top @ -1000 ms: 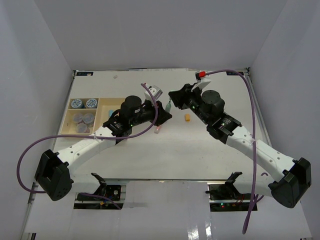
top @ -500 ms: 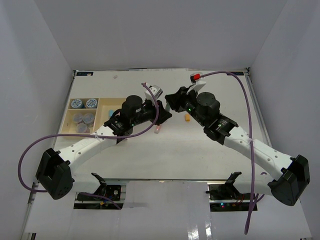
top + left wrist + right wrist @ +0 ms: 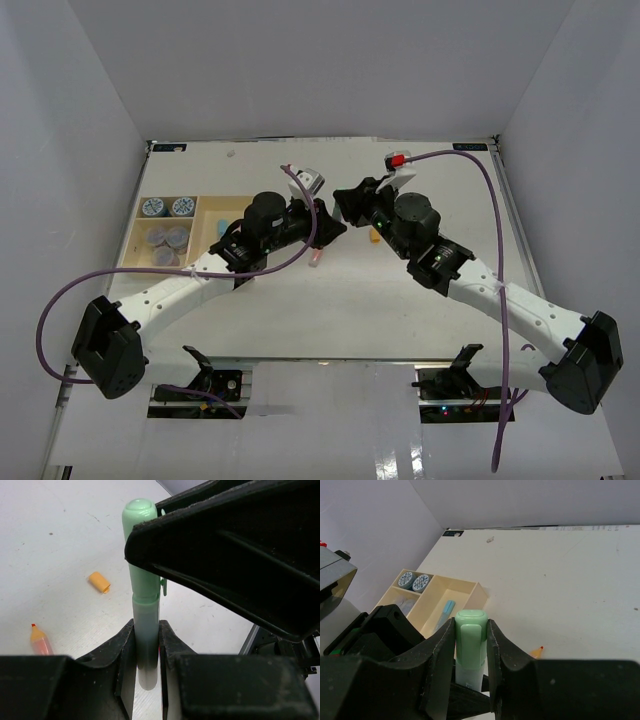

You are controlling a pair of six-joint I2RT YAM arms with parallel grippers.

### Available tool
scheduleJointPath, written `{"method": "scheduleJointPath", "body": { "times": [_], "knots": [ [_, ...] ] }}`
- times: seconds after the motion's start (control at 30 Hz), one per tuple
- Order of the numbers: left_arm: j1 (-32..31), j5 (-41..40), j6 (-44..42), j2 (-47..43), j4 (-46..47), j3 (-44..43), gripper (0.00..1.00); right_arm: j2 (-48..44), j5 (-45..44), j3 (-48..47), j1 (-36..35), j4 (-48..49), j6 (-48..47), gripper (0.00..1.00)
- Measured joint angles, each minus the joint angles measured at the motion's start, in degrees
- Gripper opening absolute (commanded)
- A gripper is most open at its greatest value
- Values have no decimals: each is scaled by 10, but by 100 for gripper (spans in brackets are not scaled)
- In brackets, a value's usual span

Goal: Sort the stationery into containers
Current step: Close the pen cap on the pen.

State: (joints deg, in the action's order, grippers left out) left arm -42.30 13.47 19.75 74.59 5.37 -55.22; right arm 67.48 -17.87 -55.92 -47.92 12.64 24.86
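Observation:
A pale green marker [image 3: 143, 587] is held off the table by both grippers. My left gripper [image 3: 146, 636] is shut on its barrel, and my right gripper [image 3: 471, 630] is shut on its green cap [image 3: 470, 641]. In the top view the two grippers [image 3: 338, 212] meet at mid-table, hiding the marker. The beige tray [image 3: 212, 208] at the left holds two blue-lidded jars [image 3: 166, 207], grey-purple jars [image 3: 166, 240] and a blue stick [image 3: 444, 613]. An uncapped orange marker [image 3: 39, 642] and an orange cap [image 3: 99, 582] lie on the table.
White walls close in the table on the left, the back and the right. Purple cables loop from both arms [image 3: 505, 230]. The tray's long compartment [image 3: 455, 592] has bare floor beside the blue stick.
My right arm's wrist has shifted only slightly, and the orange cap still shows in the top view. The left arm has barely moved.

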Motion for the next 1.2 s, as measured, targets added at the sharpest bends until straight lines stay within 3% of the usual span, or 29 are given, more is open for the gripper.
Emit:
{"method": "scheduleJointPath", "body": {
  "times": [0.37, 1.2],
  "knots": [
    [-6, -20, 11, 0, 43, 14, 0, -3, -9, 5, -6, 9, 0, 8],
    [-9, -24, -49, 17, 42, 9, 0, -11, 1, 18, -4, -11, -17, 8]
  ]
}}
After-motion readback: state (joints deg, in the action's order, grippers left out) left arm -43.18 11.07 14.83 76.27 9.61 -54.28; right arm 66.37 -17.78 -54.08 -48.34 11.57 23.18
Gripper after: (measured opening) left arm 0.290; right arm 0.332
